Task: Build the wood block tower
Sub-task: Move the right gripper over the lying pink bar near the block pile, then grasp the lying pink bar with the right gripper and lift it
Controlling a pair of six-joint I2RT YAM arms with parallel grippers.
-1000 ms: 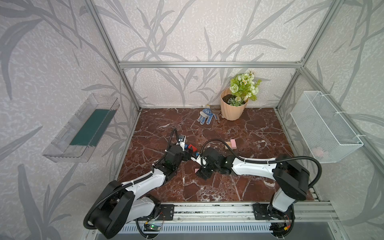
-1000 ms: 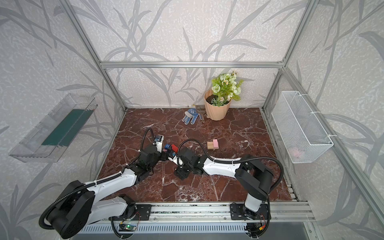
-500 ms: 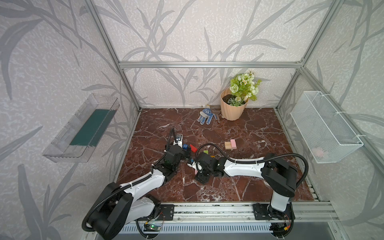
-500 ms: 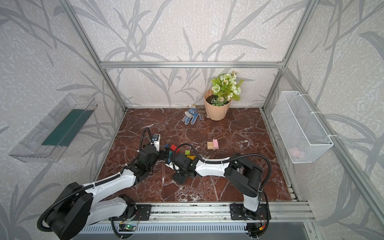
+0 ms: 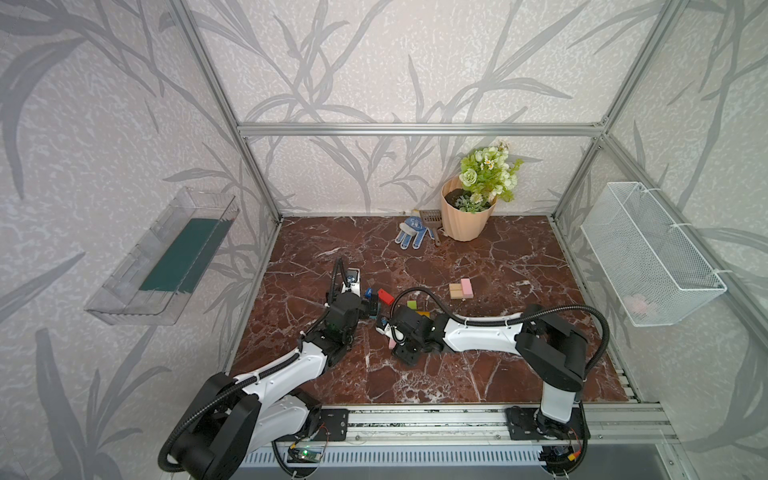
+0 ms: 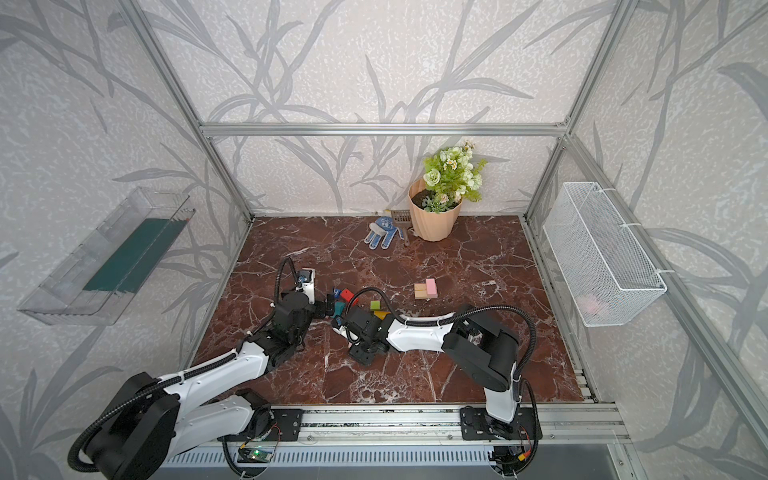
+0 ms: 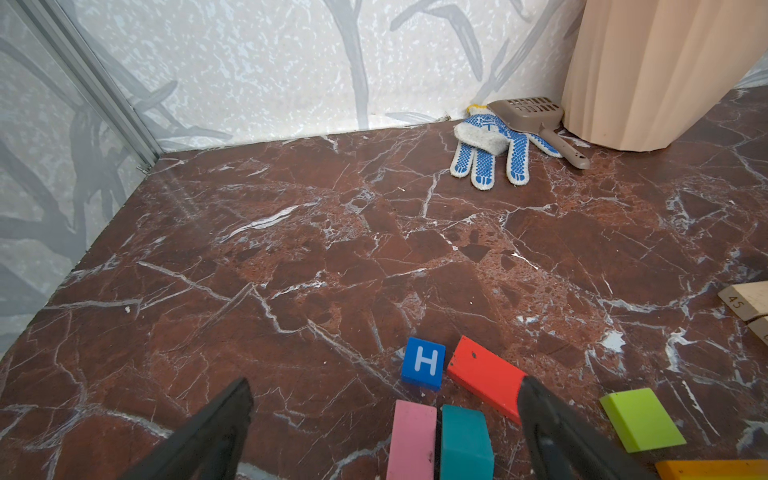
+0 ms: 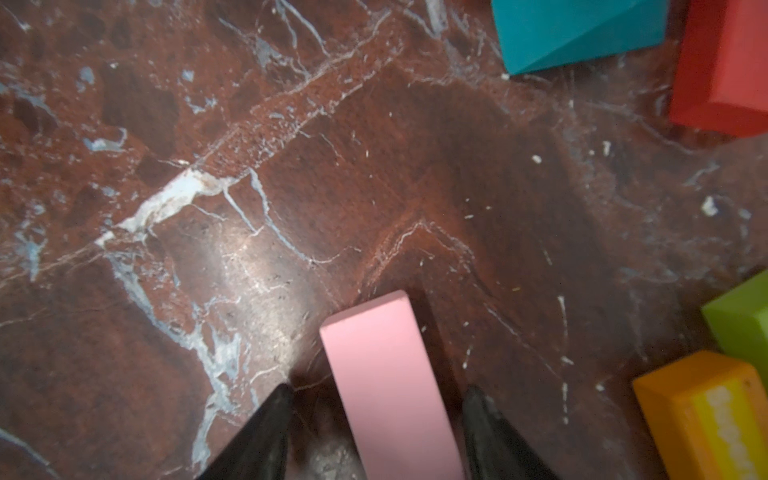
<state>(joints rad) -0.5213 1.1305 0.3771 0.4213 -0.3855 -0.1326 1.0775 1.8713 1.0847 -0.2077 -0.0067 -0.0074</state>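
- Two grippers meet near the middle of the marble table (image 5: 498,266), over a loose cluster of blocks that all lie flat in a single layer.
- Left gripper (image 7: 385,388): its jaws are spread wide with nothing held between them.
- Just past its tips lie a blue cube with a white H (image 7: 424,363) and a red block (image 7: 484,374). Nearer to it, a second pink block (image 7: 411,440) and a teal block (image 7: 465,440) lie side by side, touching.
- Right gripper (image 8: 379,390): its jaws are half open, astride a pink block (image 8: 374,332). A gap shows on at least one side, and I cannot tell whether that block rests on the table.
- At the right of the cluster, a lime green block (image 7: 640,419) lies just beside an orange block (image 8: 706,419).
- Farther right and back, well apart from the cluster, the tan blocks (image 5: 456,291) and a third pink block (image 5: 467,288) lie flat, touching.
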